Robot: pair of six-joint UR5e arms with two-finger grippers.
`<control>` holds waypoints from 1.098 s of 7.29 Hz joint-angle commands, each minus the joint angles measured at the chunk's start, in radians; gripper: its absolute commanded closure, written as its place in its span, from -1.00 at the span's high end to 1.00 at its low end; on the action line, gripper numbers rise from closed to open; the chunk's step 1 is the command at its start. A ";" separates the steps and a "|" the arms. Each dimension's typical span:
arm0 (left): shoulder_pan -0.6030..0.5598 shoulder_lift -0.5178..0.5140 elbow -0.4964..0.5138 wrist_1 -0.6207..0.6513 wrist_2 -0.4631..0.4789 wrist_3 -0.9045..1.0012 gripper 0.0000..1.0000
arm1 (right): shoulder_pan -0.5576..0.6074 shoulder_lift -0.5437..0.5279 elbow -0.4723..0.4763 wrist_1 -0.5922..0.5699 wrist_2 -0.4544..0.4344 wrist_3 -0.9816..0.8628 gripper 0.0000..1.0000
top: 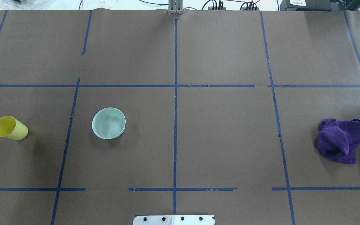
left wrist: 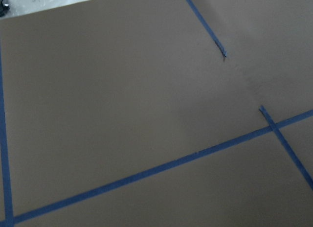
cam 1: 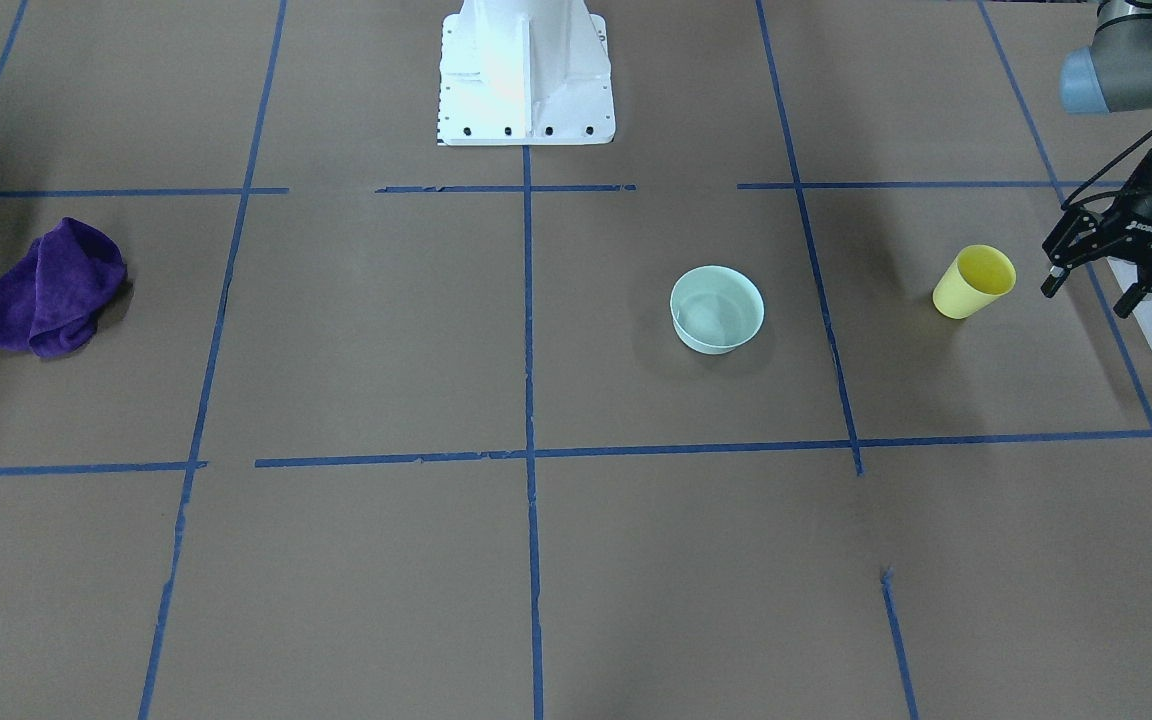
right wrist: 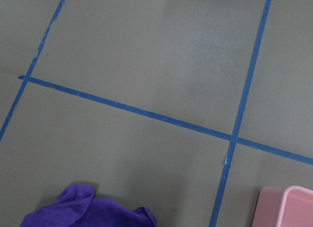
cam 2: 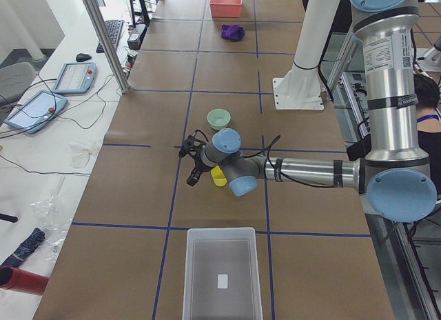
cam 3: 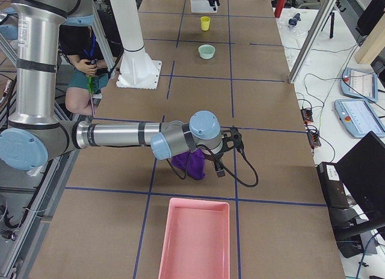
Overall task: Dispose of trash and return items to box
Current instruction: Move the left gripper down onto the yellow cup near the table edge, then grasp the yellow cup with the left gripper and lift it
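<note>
The brown paper-covered bench (top: 223, 131) is marked into squares by blue tape lines (top: 175, 125). The left arm (cam 2: 310, 174) reaches out low across it. The left jaws stand open with nothing between them, hanging above the bench. The right arm (cam 3: 114, 134) stretches out the same way at the other end. The right jaws show only from the side camera, and they are open.

The rectangular translucent frosted-white plastic bin (cam 2: 222, 275), with a small white label (cam 2: 222, 281) on its floor, sits near the left jaws, on their outer side at the bench end. Nothing shows inside it. A rectangular pink plastic tray (cam 3: 195, 237) lies near the right jaws, at the opposite bench end. A crumpled purple cloth (cam 1: 36, 290) lies just beside and partly under the right jaws.

The round pale mint-green plastic bowl (cam 1: 717, 308) stands mouth up, farther from the left jaws than the cup, toward the bench's middle. The small yellow plastic tumbler cup (cam 1: 974, 282) stands mouth up just beside the left jaws, on their inner side, not touching them. It sits between them and the bowl, and both lie outside the bin.
</note>
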State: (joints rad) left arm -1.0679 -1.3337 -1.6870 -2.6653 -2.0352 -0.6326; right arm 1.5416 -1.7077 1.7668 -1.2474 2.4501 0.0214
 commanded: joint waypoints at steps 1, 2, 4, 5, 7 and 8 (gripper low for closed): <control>0.092 0.031 0.001 -0.034 0.030 -0.155 0.48 | 0.000 -0.001 -0.001 0.000 0.001 0.002 1.00; 0.142 0.028 0.000 -0.045 0.067 -0.215 0.48 | 0.000 -0.003 -0.001 -0.001 0.000 0.000 1.00; 0.160 0.030 0.009 -0.054 0.070 -0.223 0.28 | 0.000 -0.004 -0.003 -0.001 0.000 0.000 1.00; 0.170 0.030 0.012 -0.054 0.073 -0.223 0.02 | 0.000 -0.007 -0.001 0.000 0.000 0.000 1.00; 0.183 0.034 0.012 -0.054 0.073 -0.213 -0.94 | 0.000 -0.010 -0.003 -0.001 0.000 0.000 1.00; 0.184 0.036 0.006 -0.056 0.073 -0.210 -1.00 | 0.000 -0.010 -0.003 -0.001 0.000 0.000 1.00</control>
State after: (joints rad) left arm -0.8876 -1.2998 -1.6766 -2.7201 -1.9622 -0.8469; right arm 1.5417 -1.7171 1.7649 -1.2481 2.4498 0.0215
